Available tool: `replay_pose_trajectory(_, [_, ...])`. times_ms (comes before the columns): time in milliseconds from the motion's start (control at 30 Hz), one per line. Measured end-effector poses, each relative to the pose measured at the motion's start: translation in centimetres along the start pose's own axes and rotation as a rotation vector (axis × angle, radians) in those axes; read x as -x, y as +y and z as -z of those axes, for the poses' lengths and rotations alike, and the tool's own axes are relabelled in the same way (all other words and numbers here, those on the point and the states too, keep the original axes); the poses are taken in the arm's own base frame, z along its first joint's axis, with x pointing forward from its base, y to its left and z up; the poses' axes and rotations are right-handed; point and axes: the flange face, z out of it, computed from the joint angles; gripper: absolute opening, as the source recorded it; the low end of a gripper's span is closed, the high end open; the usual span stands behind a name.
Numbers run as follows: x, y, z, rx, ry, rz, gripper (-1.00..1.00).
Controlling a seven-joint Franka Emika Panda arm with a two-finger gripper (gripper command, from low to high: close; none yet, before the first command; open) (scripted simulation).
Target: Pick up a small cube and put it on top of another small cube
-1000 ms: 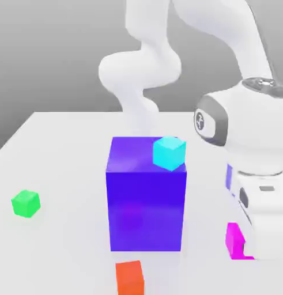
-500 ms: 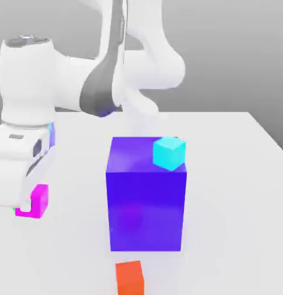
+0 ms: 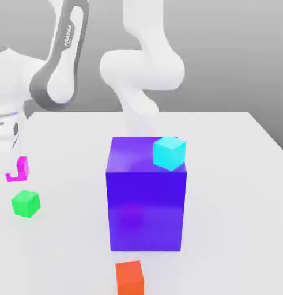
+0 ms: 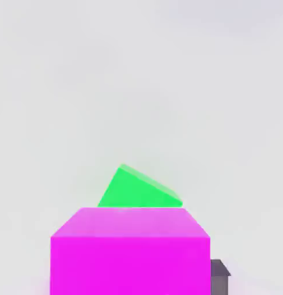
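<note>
Since we are stacking it on the small green cube (image 3: 26,204), we are gripping the small magenta cube (image 3: 24,167) in our gripper (image 3: 18,170), holding it raised at about twelve o'clock from its target, presumably to keep clear before lowering.

White table (image 3: 224,230), green cube (image 3: 26,204), orange-red cube (image 3: 130,278) and large blue-purple block (image 3: 146,210) directly on it
</note>
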Motion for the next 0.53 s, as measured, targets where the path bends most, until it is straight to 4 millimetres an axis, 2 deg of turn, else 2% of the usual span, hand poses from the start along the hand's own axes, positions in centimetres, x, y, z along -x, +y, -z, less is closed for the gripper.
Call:
replay_pose_trajectory(200, [0.0, 0.3, -1.8, 0.005, 0.002, 0.004, -1.0])
replay_pose_trajectory(433, [0.1, -0.4, -5.3, -0.006, -0.003, -0.004, -1.0])
replay_pose_trajectory(467, [0.2, -0.6, -5.9, -0.009, -0.004, -0.006, 1.0])
replay_pose_trajectory(533, [0.2, -0.6, -5.9, -0.009, -0.004, -0.006, 1.0])
